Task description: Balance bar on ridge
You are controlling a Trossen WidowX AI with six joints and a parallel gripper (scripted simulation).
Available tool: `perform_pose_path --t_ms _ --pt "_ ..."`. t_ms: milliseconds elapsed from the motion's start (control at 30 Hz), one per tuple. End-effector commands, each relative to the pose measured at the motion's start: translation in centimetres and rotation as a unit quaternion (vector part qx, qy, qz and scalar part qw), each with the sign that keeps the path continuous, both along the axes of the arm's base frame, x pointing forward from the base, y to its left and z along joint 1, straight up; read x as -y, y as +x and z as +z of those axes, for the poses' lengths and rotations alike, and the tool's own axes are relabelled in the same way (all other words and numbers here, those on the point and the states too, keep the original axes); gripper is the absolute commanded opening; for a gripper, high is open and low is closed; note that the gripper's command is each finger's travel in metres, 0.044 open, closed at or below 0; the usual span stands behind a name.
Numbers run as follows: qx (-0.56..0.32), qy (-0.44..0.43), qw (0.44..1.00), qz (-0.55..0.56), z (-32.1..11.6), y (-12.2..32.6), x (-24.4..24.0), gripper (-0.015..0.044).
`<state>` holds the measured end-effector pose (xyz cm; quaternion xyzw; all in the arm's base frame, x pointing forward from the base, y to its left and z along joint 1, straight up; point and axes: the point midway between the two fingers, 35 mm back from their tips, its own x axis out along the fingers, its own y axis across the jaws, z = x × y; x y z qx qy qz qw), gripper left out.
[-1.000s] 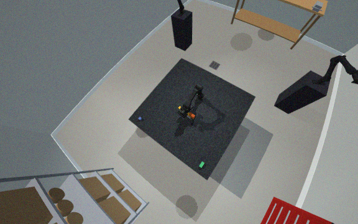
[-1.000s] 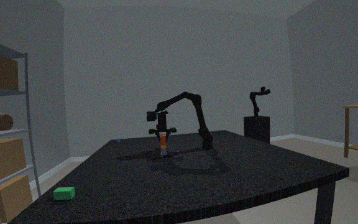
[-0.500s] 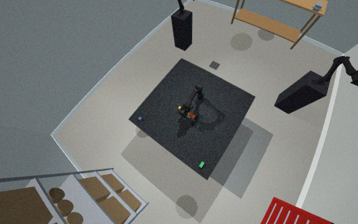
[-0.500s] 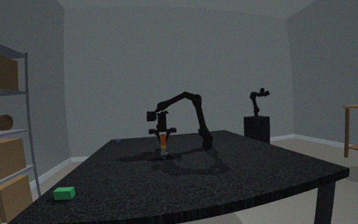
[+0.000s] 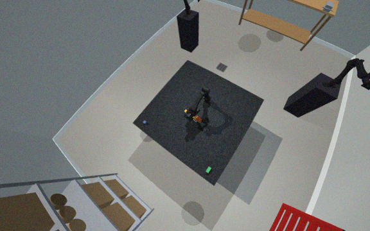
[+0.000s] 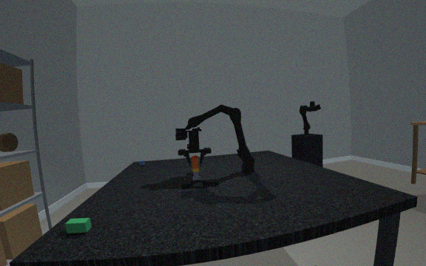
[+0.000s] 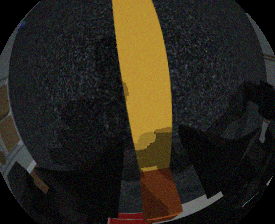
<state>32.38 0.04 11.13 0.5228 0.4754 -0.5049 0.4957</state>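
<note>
Bar, long and yellow with an orange end section (image 5: 198, 119) (image 6: 195, 163) (image 7: 147, 75), lies under the wrist between the spread fingers of the black parallel-jaw gripper (image 5: 192, 115) (image 6: 195, 162) (image 7: 150, 133), apparently above the small pale-grey ridge (image 6: 197, 176); pincer a bit over half open, holding nothing, gaps showing beside the bar. Risk now, my reading: orange end may be heavier, so a support point off the balance would drop one end to the table, and a sideways brush by either finger on withdrawal could roll or skew it; levelness can't be told.
</note>
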Motion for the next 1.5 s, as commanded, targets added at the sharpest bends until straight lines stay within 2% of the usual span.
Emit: perform_pose_path --t_ms 0,100,233,533,1467 --pt "-0.001 0.000 1.000 0.000 0.0 0.0 0.0 0.0369" --pt "-0.001 0.000 1.000 0.000 0.0 0.0 0.0 0.0440" --pt "-0.001 0.000 1.000 0.000 0.7 0.1 0.0 0.0440" --pt "0.000 0.000 1.000 0.000 9.8 -0.3 0.0 0.0440" --pt "0.000 0.000 1.000 0.000 10.0 -0.3 0.0 0.0440"
